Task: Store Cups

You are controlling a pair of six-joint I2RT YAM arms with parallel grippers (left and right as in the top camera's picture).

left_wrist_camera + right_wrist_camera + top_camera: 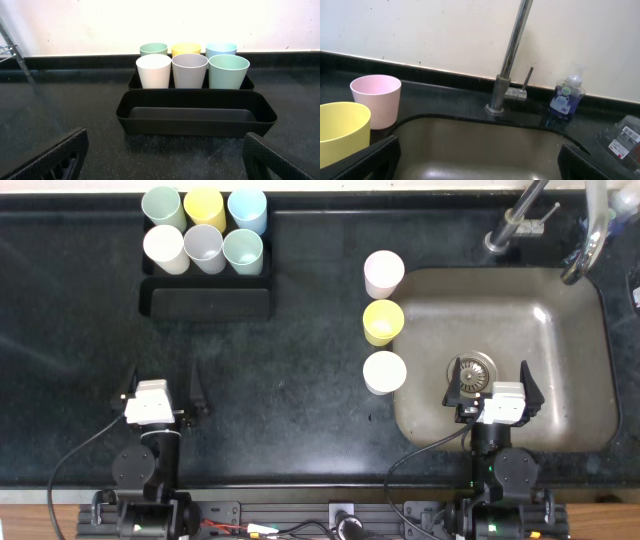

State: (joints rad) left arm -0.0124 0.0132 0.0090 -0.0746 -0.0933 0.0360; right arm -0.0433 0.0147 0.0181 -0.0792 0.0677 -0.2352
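Three cups are standing upright on the surface, mouths up and long axes vertical, in a row along the sink's [560, 310] left rim: white cup [384, 372] nearest me, then yellow cup [383, 321], then pink cup [384, 273]. My right gripper [490, 375] is hanging over the sink, spread wide, with the white cup just to its left. My left gripper [163, 385], also spread, is sitting well apart, facing the empty tray [205, 304].

a black speckled countertop [300, 380] runs beneath a plain white wall [420, 25]. a steel sink [560, 340] is set into it, with a chrome faucet [512, 50] at the back rim and a blue soap bottle [566, 97] just beside it.
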